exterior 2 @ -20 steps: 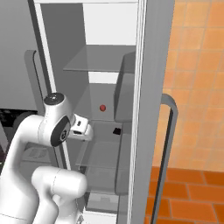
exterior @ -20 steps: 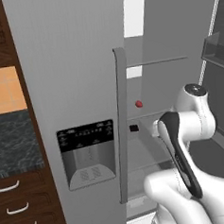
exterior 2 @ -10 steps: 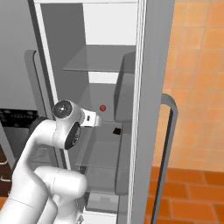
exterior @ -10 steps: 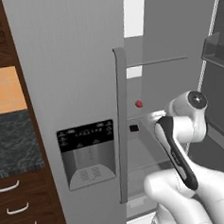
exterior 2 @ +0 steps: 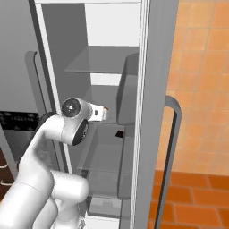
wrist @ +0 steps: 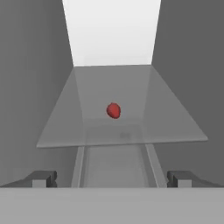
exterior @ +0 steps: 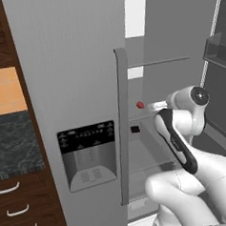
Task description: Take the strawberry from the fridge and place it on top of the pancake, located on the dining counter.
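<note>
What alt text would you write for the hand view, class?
A small red strawberry lies alone on a clear glass shelf inside the grey fridge, straight ahead of the open gripper, whose two dark fingertips stand wide apart below.

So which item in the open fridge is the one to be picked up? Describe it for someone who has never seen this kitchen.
Start at the tall grey fridge with the black dispenser panel; its right compartment stands open. On a clear glass shelf at mid height sits the strawberry, with the open hand pointed at it. It is the tiny red roundish thing; the small item lower down is black.
</note>
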{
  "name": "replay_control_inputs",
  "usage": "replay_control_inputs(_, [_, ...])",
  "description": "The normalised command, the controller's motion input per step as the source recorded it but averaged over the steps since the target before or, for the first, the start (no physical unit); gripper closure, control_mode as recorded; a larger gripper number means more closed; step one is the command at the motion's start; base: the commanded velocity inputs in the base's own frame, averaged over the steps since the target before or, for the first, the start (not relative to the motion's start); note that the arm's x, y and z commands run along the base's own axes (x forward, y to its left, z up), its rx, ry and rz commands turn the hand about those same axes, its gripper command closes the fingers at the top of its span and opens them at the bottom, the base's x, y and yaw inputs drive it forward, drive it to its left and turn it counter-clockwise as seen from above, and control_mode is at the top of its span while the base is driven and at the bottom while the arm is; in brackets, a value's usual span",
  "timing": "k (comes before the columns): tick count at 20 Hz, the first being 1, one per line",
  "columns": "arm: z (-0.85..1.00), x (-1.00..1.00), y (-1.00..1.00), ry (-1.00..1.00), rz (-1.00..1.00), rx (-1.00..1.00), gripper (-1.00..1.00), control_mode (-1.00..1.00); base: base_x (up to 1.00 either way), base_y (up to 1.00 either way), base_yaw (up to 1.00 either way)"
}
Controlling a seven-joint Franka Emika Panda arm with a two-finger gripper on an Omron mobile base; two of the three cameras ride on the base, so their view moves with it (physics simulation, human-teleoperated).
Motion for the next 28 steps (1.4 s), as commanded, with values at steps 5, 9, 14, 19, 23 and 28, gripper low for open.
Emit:
replay_control_inputs(5, [-0.14, 0.66, 0.0, 0.02, 0.0, 0.0, -1.0, -1.0, 0.0, 0.0, 0.0])
replay_control_inputs(9, [-0.03, 0.58, 0.0, 0.2, 0.0, 0.0, -1.0, -1.0, 0.0, 0.0, 0.0])
replay_control_inputs(14, [-0.15, 0.4, 0.0, 0.12, 0.01, -0.01, -1.0, -1.0, 0.0, 0.0, 0.0])
replay_control_inputs(19, [-0.29, 0.25, 0.0, 0.01, 0.08, 0.0, -1.0, -1.0, 0.0, 0.0, 0.0])
replay_control_inputs(23, [-0.05, 0.44, 0.0, 0.04, 0.07, 0.0, -1.0, -1.0, 0.0, 0.0, 0.0])
replay_control_inputs(28, [-0.15, 0.48, 0.0, 0.06, 0.04, -0.02, -1.0, -1.0, 0.0, 0.0, 0.0])
